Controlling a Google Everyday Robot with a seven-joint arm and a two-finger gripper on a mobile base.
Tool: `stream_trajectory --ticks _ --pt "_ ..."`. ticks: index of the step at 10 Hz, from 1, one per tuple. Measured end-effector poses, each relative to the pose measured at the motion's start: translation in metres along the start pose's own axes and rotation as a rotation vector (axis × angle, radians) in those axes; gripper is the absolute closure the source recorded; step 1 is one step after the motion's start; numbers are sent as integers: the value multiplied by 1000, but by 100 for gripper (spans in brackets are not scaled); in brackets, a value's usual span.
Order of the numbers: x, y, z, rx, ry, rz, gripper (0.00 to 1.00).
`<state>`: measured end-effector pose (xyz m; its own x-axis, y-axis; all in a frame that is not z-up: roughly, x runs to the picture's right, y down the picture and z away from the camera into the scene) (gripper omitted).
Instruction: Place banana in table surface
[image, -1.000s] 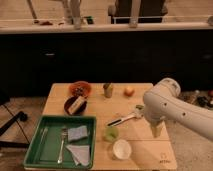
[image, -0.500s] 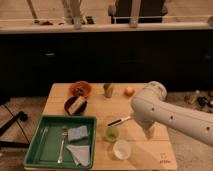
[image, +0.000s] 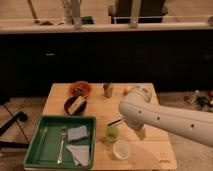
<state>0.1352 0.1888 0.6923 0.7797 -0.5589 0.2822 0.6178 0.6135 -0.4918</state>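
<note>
I see no banana that I can pick out for certain; it may be hidden behind my arm. My white arm (image: 165, 117) reaches in from the right across the right half of the wooden table (image: 55, 100). My gripper (image: 140, 132) hangs under the arm, well above the table, just right of a small green cup (image: 112, 133). A short dark stick-like thing (image: 115, 122) lies on the table at the arm's left edge.
A green tray (image: 35, 155) with cutlery and napkins sits front left. A dark bowl (image: 75, 105) and a red bowl (image: 80, 88) stand at the back left. There is a small tan object (image: 107, 90), an orange fruit (image: 127, 90) and a clear cup (image: 121, 148).
My arm has swung left over the table, toward the green cup, and now covers more of the table's right side. The objects on the table have not moved.
</note>
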Motion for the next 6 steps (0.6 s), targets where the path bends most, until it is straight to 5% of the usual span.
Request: stream_trajectory --ticks 6 --pt "21 -19 -15 16 -1 -2 20"
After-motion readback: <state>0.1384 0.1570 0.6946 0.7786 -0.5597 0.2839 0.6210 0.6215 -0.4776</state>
